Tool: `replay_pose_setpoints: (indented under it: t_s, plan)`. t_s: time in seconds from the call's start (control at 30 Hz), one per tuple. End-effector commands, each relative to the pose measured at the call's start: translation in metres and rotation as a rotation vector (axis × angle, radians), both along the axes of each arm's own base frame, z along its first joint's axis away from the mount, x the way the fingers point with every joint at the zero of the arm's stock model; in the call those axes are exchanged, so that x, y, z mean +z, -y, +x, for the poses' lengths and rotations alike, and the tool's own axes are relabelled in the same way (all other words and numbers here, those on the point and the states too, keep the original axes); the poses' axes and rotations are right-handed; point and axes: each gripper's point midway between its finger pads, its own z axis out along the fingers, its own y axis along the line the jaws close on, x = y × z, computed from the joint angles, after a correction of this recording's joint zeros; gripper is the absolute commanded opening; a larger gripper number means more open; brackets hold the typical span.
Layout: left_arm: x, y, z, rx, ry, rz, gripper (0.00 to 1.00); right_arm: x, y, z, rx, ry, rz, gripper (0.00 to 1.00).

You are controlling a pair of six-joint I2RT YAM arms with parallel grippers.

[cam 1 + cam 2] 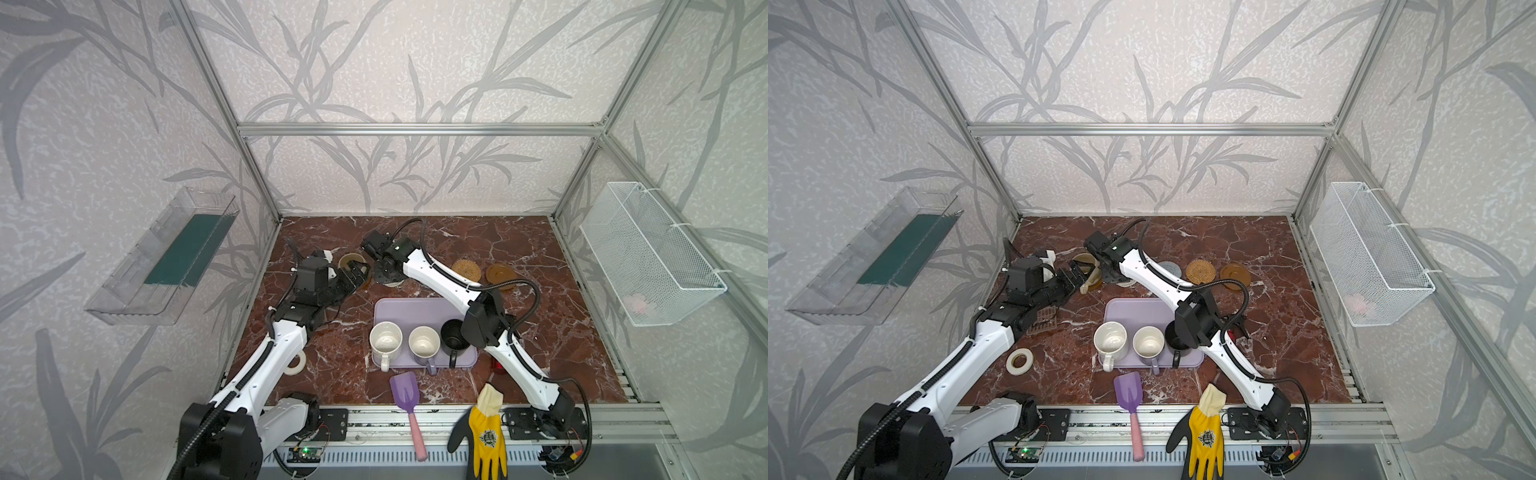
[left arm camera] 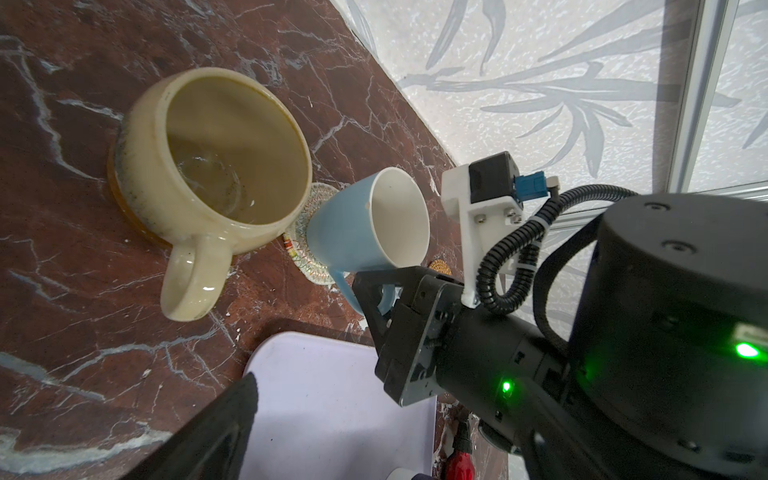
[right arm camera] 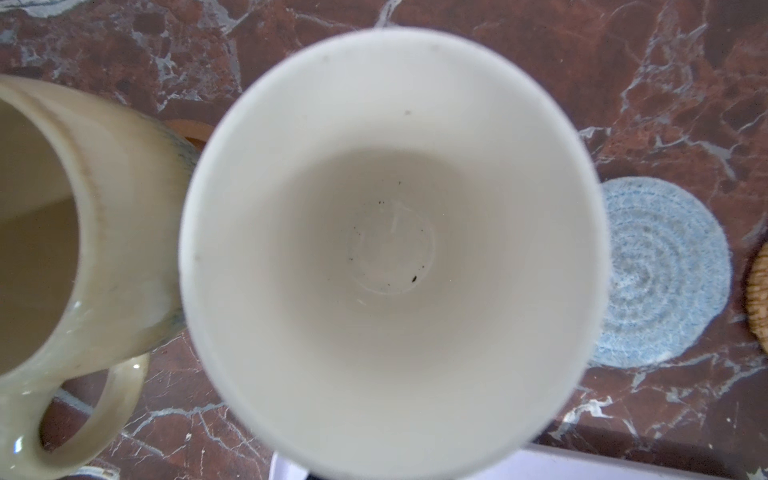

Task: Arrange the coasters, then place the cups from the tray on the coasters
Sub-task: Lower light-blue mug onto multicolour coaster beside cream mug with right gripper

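Left wrist view: your right claw pinches tilted blue mug by handle (left claw spread); release crooked, it may tip onto beige mug.

Black mug part-hidden behind R arm

tape roll: white, flat on tabletop | scoop: purple, pink handle, overhangs front edge | glove: yellow-black, front rail | wire basket: right wall | clear bin: left wall

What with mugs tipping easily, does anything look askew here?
The light blue mug leans tilted over the woven beige-white coaster, with the right gripper shut on its handle; it is not yet standing flat.
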Motion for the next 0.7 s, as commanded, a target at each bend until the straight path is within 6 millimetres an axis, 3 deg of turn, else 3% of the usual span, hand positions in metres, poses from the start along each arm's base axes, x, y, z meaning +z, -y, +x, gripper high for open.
replay_pose_setpoints:
  t_s: [0.0, 0.17, 0.33, 0.57, 0.67]
  plan:
    - [0.002, -0.001, -0.003, 0.002, 0.014, -0.019, 0.97, 0.008, -0.003, 0.006, -0.016, 0.024, 0.032, 0.2]
    - [0.006, -0.002, -0.005, -0.001, 0.02, -0.01, 0.97, 0.008, 0.005, 0.006, -0.016, 0.033, -0.009, 0.36]
    - [0.009, -0.002, -0.007, 0.0, 0.026, -0.018, 0.97, 0.007, 0.008, 0.003, -0.018, 0.014, -0.014, 0.36]
    - [0.014, 0.002, -0.014, -0.041, 0.021, -0.001, 0.98, 0.031, -0.002, -0.003, 0.013, 0.029, 0.06, 0.36]
    - [0.017, 0.005, -0.02, -0.085, 0.008, 0.025, 0.99, 0.048, 0.002, -0.006, 0.032, 0.057, 0.061, 0.5]
